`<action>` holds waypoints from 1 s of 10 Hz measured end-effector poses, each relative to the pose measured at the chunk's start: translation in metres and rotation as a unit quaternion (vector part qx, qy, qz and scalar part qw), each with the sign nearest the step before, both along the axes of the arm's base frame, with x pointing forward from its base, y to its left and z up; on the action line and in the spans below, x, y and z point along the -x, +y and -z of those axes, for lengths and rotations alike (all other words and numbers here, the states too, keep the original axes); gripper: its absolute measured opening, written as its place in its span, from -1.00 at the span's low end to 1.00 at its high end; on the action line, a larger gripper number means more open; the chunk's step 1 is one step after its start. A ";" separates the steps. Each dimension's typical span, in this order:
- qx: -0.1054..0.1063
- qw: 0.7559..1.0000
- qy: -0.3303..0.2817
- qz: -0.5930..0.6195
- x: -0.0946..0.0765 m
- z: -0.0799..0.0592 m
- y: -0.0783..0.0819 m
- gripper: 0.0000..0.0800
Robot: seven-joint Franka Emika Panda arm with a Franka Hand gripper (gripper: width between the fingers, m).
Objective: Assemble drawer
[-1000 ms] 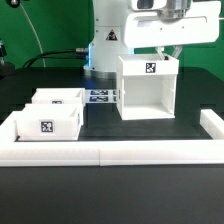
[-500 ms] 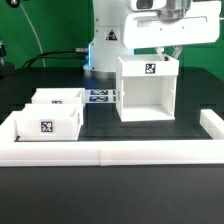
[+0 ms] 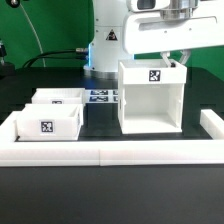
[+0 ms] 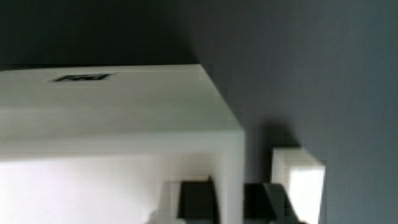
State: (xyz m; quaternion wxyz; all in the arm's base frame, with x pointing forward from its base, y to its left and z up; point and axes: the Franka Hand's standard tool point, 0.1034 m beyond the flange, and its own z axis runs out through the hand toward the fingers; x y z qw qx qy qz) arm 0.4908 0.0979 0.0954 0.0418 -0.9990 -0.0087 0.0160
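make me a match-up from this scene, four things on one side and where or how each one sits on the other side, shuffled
Things:
1. box housing
2. front tray
3. marker board
4. gripper

Places or states:
A. lying flat, thin, printed with tags
B. astride the housing's top wall
C. the exterior view's left, just behind the border wall
D. upright, open front, the exterior view's right of the marker board

Pairs: 1-D, 2-C, 3-A, 4-B
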 end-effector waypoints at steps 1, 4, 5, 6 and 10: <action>-0.002 1.000 -0.006 0.003 -0.014 0.000 0.000 -0.90; -0.008 1.000 -0.024 0.011 -0.053 -0.001 0.001 -0.90; -0.010 0.999 -0.031 0.013 -0.065 -0.001 0.001 -0.90; -0.012 0.999 -0.036 0.015 -0.075 -0.001 0.001 -0.90; -0.014 0.999 -0.045 0.024 -0.090 -0.003 0.001 -0.90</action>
